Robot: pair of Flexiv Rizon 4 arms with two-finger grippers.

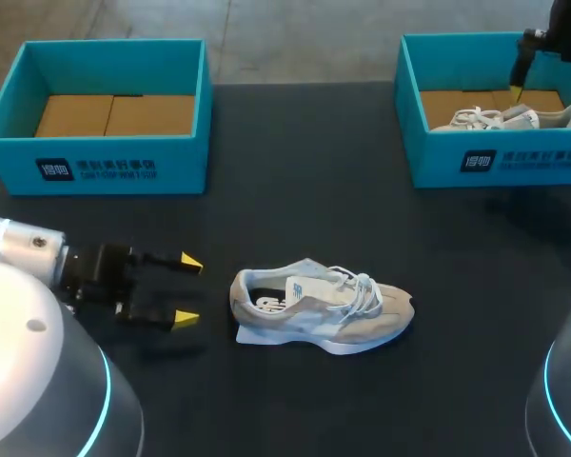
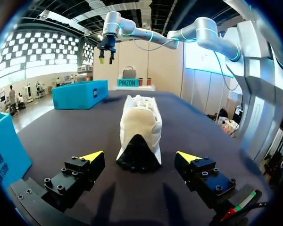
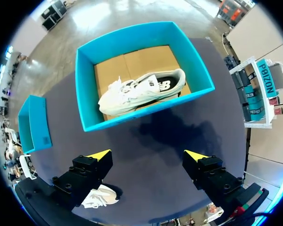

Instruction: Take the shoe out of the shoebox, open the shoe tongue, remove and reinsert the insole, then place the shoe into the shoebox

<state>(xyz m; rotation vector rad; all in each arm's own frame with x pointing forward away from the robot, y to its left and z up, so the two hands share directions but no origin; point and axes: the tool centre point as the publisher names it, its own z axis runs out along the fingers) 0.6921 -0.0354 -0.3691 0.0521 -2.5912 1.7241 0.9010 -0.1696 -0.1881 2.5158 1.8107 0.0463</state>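
A beige and white shoe [image 1: 319,305] lies on its sole in the middle of the dark table, heel toward my left gripper [image 1: 188,290]. That gripper is open, a short way from the heel. In the left wrist view the shoe [image 2: 139,132] is just ahead of the open left gripper [image 2: 140,157], touching neither finger. A second white shoe [image 1: 504,119] lies on its sole in the teal shoebox [image 1: 495,162] at the back right. My right gripper [image 1: 550,95] hangs open high above the table, just in front of that shoebox [image 3: 146,110]; nothing is between the right gripper's [image 3: 147,155] fingers.
Another teal shoebox [image 1: 95,157] stands at the back left, holding only brown cardboard. My right arm [image 2: 106,47] shows beyond the shoe in the left wrist view. The table shoe [image 3: 100,197] shows below the right gripper's finger.
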